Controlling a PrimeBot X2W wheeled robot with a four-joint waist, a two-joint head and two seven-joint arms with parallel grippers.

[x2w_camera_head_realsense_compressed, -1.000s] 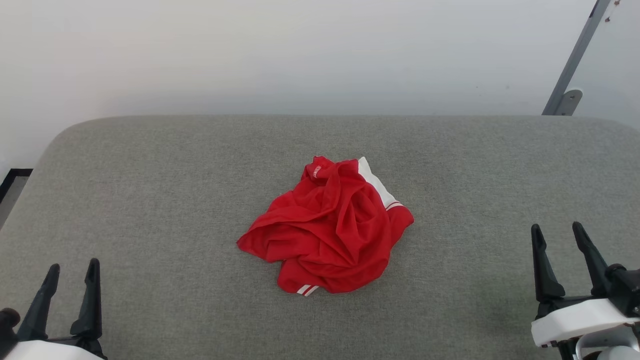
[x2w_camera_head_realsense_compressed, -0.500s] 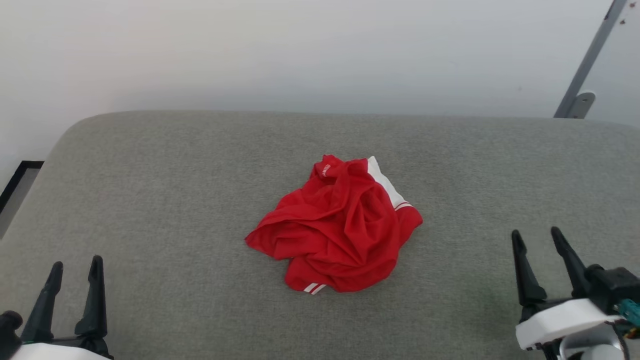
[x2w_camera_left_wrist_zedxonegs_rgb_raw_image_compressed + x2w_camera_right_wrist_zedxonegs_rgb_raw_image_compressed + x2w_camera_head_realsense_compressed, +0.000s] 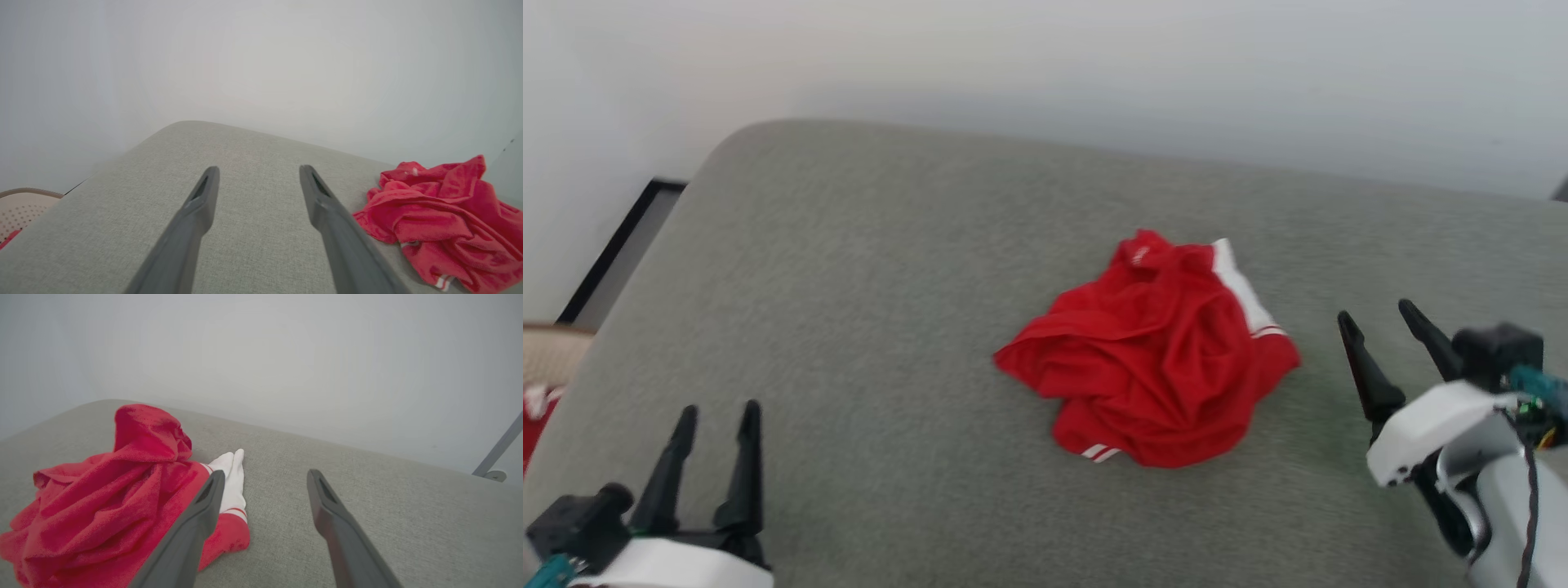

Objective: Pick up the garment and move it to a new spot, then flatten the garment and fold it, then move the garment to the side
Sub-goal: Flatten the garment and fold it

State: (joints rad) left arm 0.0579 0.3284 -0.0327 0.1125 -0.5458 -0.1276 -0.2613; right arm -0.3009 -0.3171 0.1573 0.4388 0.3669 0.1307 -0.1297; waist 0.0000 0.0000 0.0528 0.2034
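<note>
The garment (image 3: 1152,359) is lying crumpled on the grey fabric surface (image 3: 849,286), with a plain pale wall (image 3: 1045,57) running behind it. My left gripper (image 3: 721,407) is hovering well left of the garment and my right gripper (image 3: 1374,310) just right of it, both with fingers spread and gripping nothing.

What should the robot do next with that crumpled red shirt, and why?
Probably ease the open right gripper toward the crumpled bright red fabric shirt with white trim and down onto its near edge. The shirt lies bunched and untouched on the grey cloth-covered surface, both grippers are open and empty, and the right one sits much closer than the left gripper.
</note>
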